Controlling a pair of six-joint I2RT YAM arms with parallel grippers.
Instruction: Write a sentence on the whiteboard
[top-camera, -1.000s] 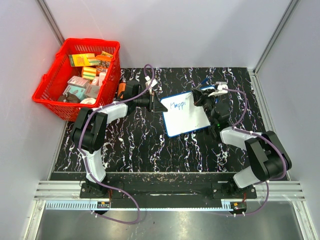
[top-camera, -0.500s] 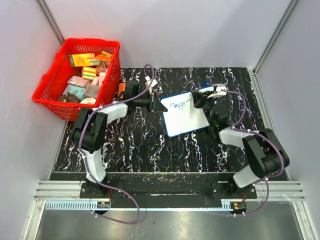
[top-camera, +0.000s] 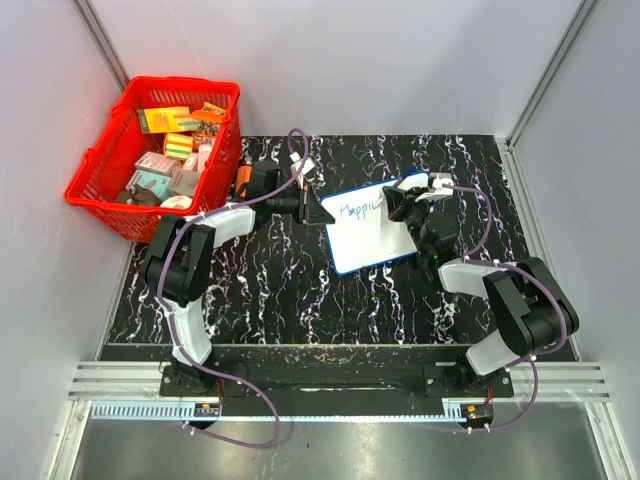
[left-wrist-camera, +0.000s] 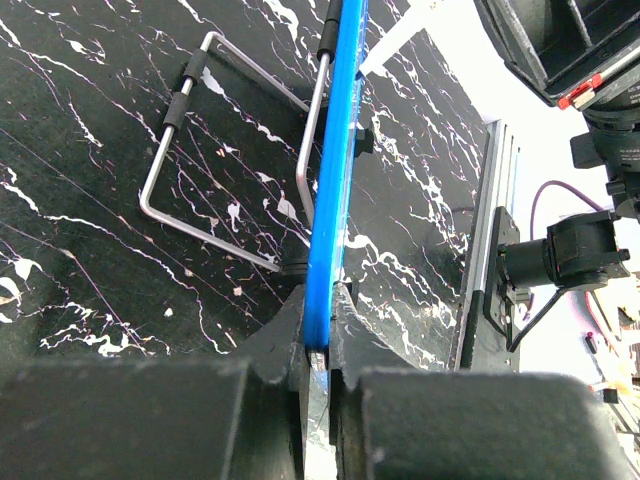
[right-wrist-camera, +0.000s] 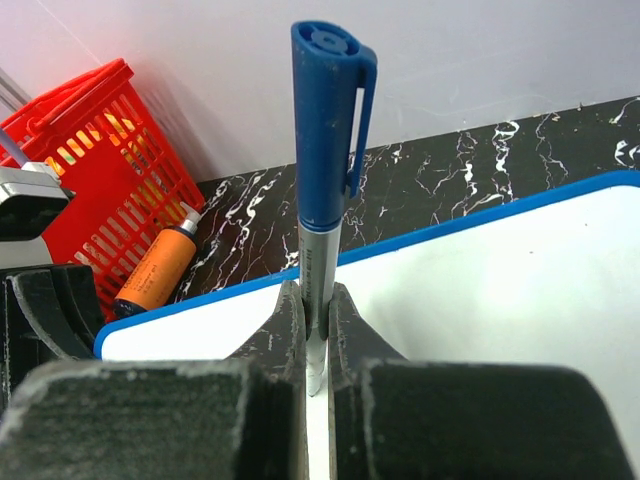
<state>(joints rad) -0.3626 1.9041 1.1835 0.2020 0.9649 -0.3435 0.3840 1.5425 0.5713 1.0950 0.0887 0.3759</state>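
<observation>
My left hand (top-camera: 318, 211) stays clenched on the left rim of the whiteboard (top-camera: 368, 240), steadying it on the dark marbled surface (top-camera: 280, 290). The sentence (top-camera: 362, 208) has gained a letter or so in the last second. My right hand (top-camera: 403, 203), grasping the blue marker (right-wrist-camera: 325, 150) upright, has come down a little, with hardly any sideways move. I judge most words are still unwritten. A red basket (top-camera: 155, 160) sits far left by an orange bottle (top-camera: 243, 178), within pale walls (top-camera: 350, 70).

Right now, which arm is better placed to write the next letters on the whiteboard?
Right: the right gripper is shut on the marker over the whiteboard, beside the unfinished word. The left gripper clamps the board's rim.
</observation>
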